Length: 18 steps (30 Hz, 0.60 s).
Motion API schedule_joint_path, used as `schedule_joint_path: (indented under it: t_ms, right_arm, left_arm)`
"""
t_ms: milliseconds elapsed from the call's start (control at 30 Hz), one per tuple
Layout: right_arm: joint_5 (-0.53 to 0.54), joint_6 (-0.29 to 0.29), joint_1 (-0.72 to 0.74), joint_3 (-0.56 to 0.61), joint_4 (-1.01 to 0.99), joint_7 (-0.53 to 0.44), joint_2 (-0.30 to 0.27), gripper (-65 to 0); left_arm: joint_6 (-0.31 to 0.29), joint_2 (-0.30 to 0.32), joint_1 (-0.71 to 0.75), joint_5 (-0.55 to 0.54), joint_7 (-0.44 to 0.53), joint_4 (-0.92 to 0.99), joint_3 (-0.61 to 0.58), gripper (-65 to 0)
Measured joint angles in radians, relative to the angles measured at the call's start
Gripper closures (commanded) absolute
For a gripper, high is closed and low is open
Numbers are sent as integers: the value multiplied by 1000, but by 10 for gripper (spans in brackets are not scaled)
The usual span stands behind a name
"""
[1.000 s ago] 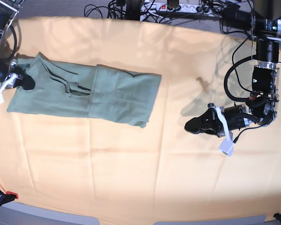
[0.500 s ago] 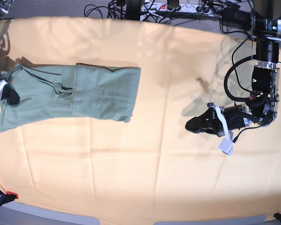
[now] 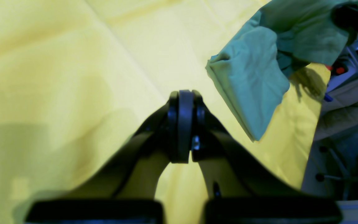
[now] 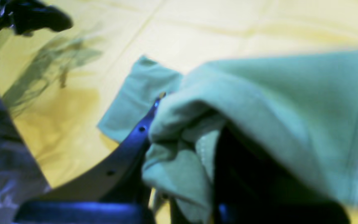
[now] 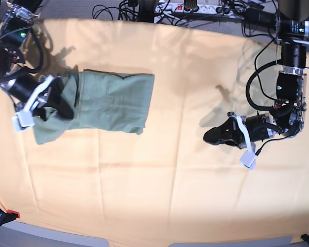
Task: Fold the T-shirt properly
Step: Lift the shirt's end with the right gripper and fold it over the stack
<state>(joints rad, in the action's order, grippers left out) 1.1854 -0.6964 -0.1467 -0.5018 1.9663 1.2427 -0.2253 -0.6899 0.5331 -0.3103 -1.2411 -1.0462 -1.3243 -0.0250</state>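
The sage-green T-shirt [image 5: 113,100] lies partly folded on the yellow-orange cloth [image 5: 170,180] at the left. Its left end is bunched and lifted off the cloth. My right gripper [image 5: 67,110] is shut on that lifted end. In the right wrist view the shirt fabric [image 4: 259,102] drapes over the gripper [image 4: 182,174] and hides its tips. My left gripper [image 5: 211,136] hovers well above the cloth at the right, far from the shirt, shut and empty. From the left wrist its closed fingers [image 3: 180,124] show, with the T-shirt [image 3: 253,77] beyond them at the upper right.
Cables and a power strip [image 5: 195,7] run along the table's back edge. A red-tipped clamp [image 5: 7,213] sits at the front left corner. The cloth carries creases and arm shadows.
My right gripper first dragged the shirt leftward, and has now lifted its left end and carried it right, over the shirt's body. The left arm has not moved.
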Motion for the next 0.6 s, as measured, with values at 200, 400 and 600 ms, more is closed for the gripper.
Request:
schedule_joint_path:
  t_ms: [200,400,600]
  right_arm:
    - [-196,0,35,191,0,-42,47,0]
    - [-226,0,64,338,0,-57,79,0]
    - [-351,3,64,449,-1,-129,114,-288]
  left_arm:
    - [0,-1,26,0,-1,0,0,0]
    - [0,-2,22,0,0,0,0,0]
    - [0,-1,23,-26,3,0,0,0]
